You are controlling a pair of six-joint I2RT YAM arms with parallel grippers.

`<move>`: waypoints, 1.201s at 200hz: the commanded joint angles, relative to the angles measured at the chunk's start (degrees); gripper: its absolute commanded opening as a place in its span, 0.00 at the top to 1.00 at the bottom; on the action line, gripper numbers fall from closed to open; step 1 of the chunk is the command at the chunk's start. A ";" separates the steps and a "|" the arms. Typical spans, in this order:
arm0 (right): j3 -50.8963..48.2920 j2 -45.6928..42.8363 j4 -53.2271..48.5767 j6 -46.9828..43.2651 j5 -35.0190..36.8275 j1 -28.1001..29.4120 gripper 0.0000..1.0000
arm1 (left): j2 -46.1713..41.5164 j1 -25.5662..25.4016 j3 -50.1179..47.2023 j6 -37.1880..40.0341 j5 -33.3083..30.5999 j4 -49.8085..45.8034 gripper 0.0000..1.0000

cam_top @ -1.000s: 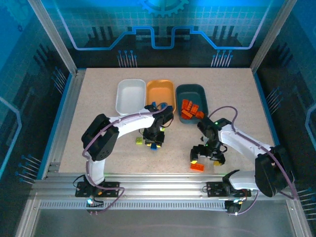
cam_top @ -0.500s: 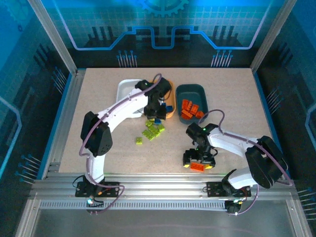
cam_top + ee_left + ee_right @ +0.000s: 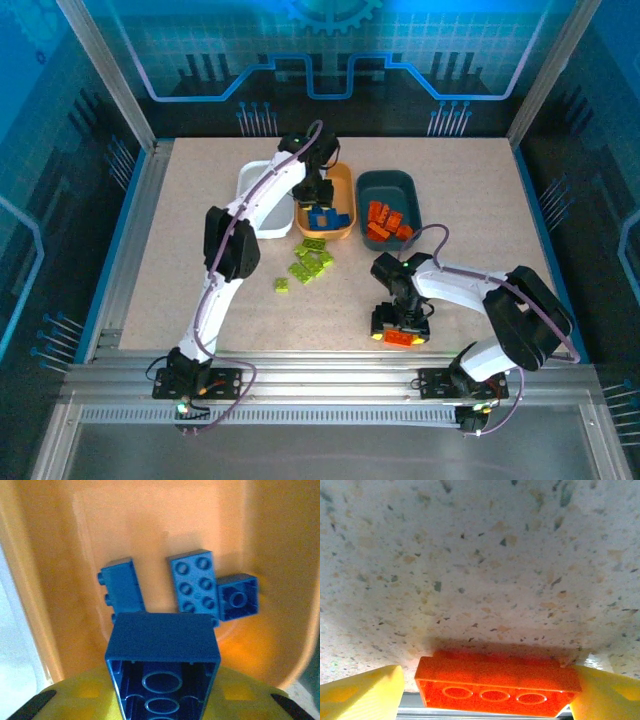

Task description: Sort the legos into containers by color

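Left wrist view crops the near end of the held blue brick [image 3: 162, 650].

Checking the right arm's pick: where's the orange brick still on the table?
In the top view the orange brick lies at the table's near edge, right of centre, between the fingers of the right claw, in front of the teal tray.
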 commanded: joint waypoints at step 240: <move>43.63 13.18 -10.05 -18.55 5.50 -20.75 0.44 | -40.92 0.76 -46.46 -2.84 4.21 10.07 0.17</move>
